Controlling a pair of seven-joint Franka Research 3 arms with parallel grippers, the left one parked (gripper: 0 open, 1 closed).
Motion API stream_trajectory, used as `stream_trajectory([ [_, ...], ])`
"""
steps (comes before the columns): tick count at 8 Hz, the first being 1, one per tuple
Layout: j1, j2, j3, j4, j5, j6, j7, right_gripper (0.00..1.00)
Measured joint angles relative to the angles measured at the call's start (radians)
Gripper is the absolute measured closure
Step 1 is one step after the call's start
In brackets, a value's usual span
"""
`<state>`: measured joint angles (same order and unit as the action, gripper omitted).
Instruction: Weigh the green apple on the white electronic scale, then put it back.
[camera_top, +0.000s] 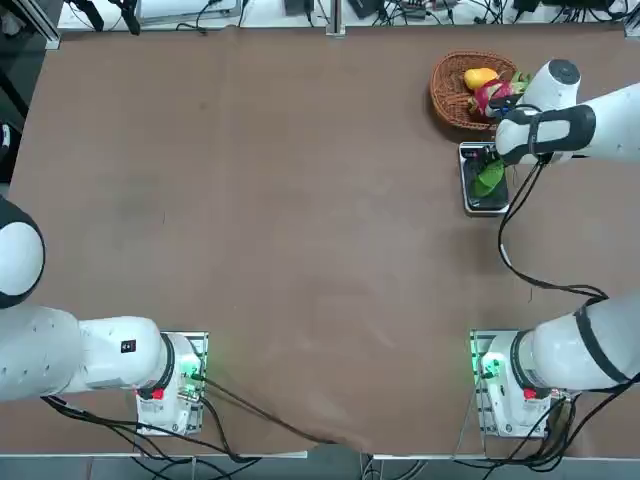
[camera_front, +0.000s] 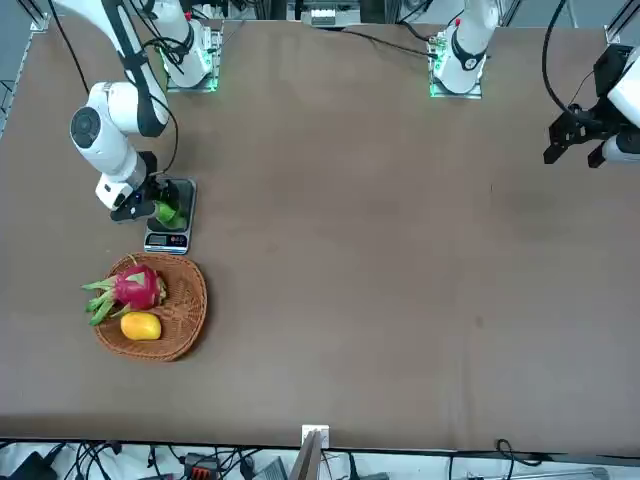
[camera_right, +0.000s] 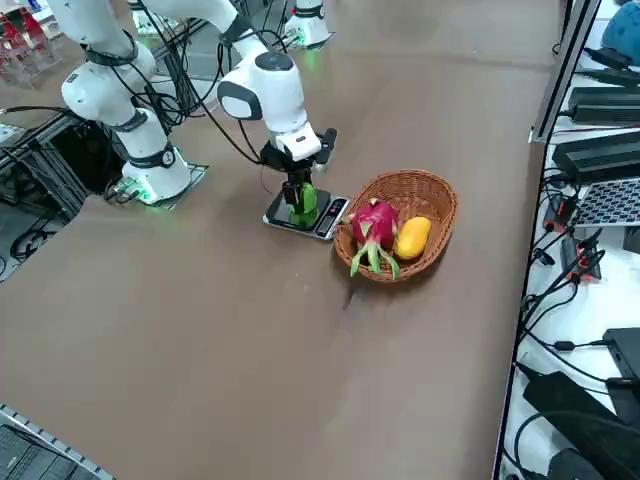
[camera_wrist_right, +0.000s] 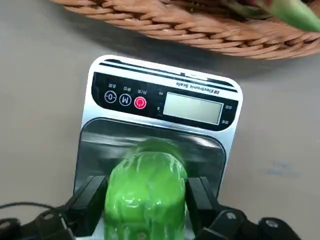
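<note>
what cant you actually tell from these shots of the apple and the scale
- Whether the green apple rests on the white electronic scale or hangs just above it: in the wrist view the apple hides its own underside, and the right gripper has a finger on each side.
- The display reading: blank-looking in the wrist view, too small elsewhere.
- The scale's plate from overhead: partly covered by the apple.
- The wicker basket: cut off by the wrist view's edge.

"Electronic Scale" and a round "M" button on the white electronic scale display panel.
</note>
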<state>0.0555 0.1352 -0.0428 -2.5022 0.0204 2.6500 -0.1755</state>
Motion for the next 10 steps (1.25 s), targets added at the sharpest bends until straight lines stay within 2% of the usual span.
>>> stream_trajectory([
  [3, 0.0, -0.001, 0.0, 0.0, 0.0, 0.0, -0.001, 0.13],
  [5, 0.0, -0.011, 0.0, 0.001, 0.0, -0.008, -0.003, 0.26],
  [8, 0.001, -0.013, 0.002, 0.038, 0.0, -0.015, -0.003, 0.29],
  [10, 0.018, -0.014, 0.003, 0.135, 0.0, -0.093, 0.002, 0.29],
])
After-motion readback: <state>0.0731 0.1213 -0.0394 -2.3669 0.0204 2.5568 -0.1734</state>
